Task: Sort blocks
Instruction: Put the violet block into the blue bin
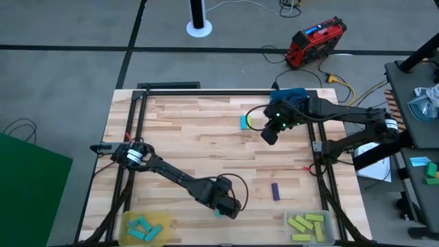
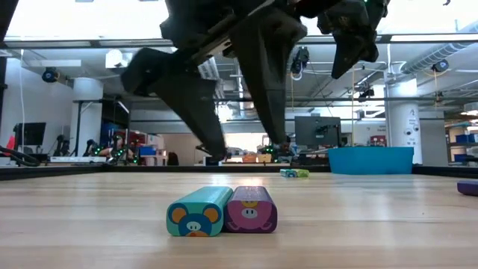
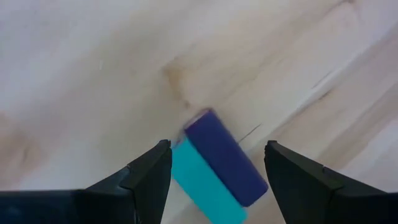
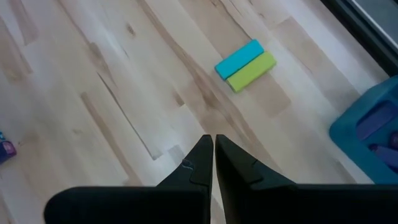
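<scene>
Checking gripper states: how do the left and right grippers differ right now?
Left gripper has its fingers open, straddling a cyan block and purple block lying side by side near the table's front. Right gripper has its fingers shut, empty, near the cyan-and-green pair at the back. Both point down at the table.

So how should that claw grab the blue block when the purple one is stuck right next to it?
Hard as they lie. The cyan block and purple block touch along their long sides, leaving no gap for a finger. The open left gripper, above them, could probably close across both blocks' outer long faces from above, or nudge them apart first.
</scene>
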{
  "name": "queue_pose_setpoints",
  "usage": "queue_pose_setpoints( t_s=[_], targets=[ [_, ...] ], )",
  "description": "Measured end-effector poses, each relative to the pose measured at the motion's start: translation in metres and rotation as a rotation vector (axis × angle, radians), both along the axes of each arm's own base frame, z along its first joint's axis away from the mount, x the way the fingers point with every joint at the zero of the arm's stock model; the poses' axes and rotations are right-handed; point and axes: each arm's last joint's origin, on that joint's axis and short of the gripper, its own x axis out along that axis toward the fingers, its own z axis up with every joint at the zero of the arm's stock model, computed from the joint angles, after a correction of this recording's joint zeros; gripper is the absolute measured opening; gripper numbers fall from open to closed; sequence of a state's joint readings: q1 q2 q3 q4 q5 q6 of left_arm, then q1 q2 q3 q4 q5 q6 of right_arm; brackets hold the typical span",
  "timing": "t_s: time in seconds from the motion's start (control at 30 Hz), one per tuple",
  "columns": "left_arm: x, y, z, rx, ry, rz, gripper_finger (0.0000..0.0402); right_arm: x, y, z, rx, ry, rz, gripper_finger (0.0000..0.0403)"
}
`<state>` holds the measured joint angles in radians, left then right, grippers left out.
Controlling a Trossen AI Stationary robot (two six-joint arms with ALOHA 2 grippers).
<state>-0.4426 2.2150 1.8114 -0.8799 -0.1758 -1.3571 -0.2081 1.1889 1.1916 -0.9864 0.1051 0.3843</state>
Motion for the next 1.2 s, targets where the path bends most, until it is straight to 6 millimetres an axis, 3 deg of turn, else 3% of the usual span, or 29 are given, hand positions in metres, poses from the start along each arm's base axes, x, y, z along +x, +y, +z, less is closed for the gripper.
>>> queue_pose_setpoints(
  t_s=[0.17, 0.37, 1.2],
  targets=[
    [0.007, 0.010, 0.000, 0.034, -0.023, -0.099, 0.0232, -0.001, 0.000, -0.008, 0.010, 0.025, -0.009, 0.0011],
    [0.014, 0.020, -0.014, -0.041, 0.029, -0.084, 0.0232, -0.003, 0.001, -0.015, 0.034, 0.044, -0.029, 0.0011],
    [0.020, 0.020, -0.020, -0.105, 0.022, -0.060, 0.0232, -0.003, 0.001, -0.017, 0.035, 0.049, -0.027, 0.0011]
  ],
)
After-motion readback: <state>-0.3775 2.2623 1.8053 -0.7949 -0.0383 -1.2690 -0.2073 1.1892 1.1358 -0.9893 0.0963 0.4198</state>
